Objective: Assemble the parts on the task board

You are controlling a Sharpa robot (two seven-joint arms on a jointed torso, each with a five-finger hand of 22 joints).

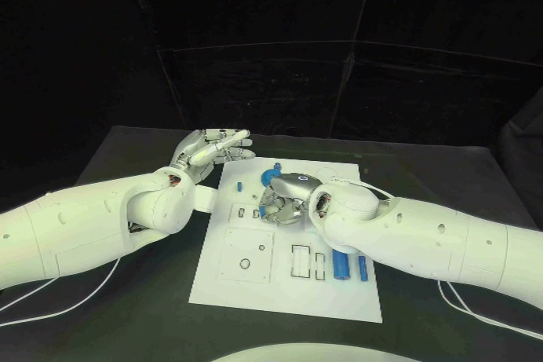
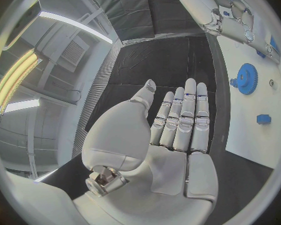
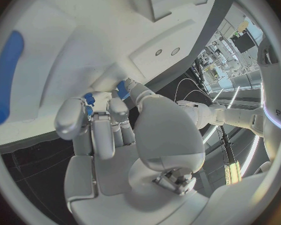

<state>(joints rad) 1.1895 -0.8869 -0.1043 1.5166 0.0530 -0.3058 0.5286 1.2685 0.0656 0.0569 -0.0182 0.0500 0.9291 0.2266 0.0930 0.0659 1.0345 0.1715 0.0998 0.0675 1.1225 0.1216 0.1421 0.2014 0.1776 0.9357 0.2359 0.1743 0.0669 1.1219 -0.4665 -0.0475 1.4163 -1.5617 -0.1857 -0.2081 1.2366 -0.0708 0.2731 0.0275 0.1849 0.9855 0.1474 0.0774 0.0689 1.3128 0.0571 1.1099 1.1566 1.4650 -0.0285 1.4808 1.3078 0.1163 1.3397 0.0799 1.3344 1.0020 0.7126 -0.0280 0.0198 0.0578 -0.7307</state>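
Observation:
The white task board (image 1: 255, 287) lies mid-table. My right hand (image 1: 283, 199) is bent down over the board's middle, and its curled fingertips (image 3: 93, 120) grip a small blue part (image 3: 122, 89), much of it hidden behind them. A blue gear (image 1: 269, 176) stands on the board just beyond that hand, with a small blue piece (image 1: 241, 186) to its left. Both show in the left wrist view, the gear (image 2: 245, 78) and the piece (image 2: 263, 119). My left hand (image 1: 209, 150) hovers off the board's far left corner, flat, fingers (image 2: 184, 115) stretched straight, holding nothing.
Two blue pegs (image 1: 343, 265) lie side by side on the board's near right part, under my right forearm. A white square with two circles sits near left on the board. Dark table (image 1: 136, 158) surrounds the board.

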